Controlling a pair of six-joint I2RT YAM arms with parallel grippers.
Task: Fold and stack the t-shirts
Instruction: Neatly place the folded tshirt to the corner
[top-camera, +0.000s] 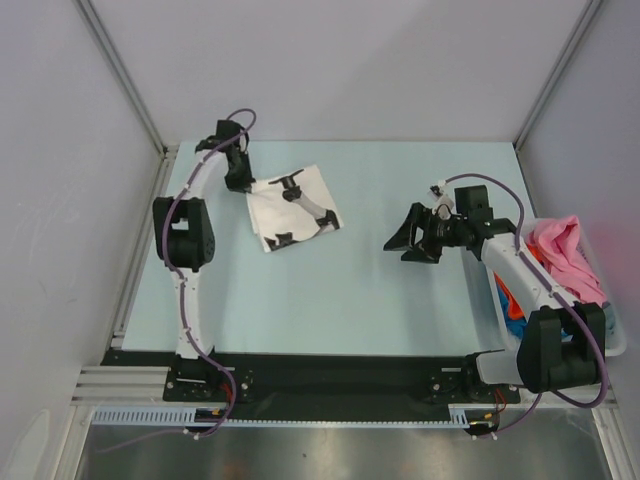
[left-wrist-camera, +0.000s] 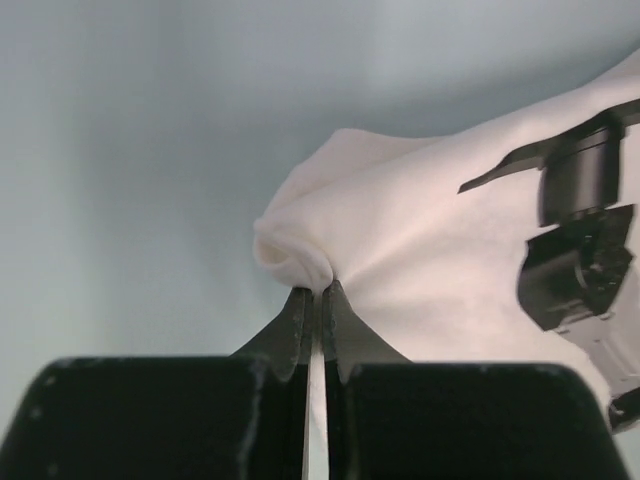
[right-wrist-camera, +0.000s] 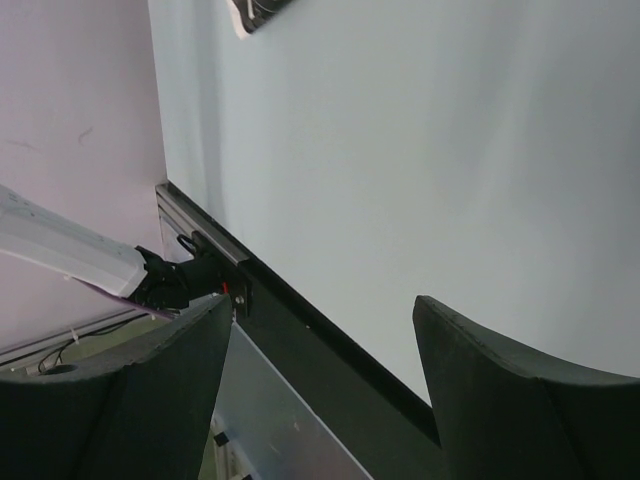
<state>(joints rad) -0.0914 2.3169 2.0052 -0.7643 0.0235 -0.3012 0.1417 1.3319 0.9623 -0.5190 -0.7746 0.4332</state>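
Observation:
A folded white t-shirt (top-camera: 295, 205) with a black print lies on the pale blue table at the far left. My left gripper (top-camera: 243, 185) is at its far-left corner. In the left wrist view that gripper (left-wrist-camera: 314, 292) is shut, with a bunched fold of the white t-shirt (left-wrist-camera: 420, 250) pinched between its fingertips. My right gripper (top-camera: 400, 245) hangs open over bare table at mid right, well apart from the shirt, and the right wrist view shows nothing inside the right gripper (right-wrist-camera: 324, 300). A pink t-shirt (top-camera: 565, 255) is heaped in the bin, with orange and blue cloth (top-camera: 512, 305) beneath it.
The pale plastic bin (top-camera: 618, 340) stands at the table's right edge beside the right arm. Grey walls and metal frame posts close in the table on the left, back and right. A black rail (top-camera: 330, 365) runs along the near edge between the arm bases.

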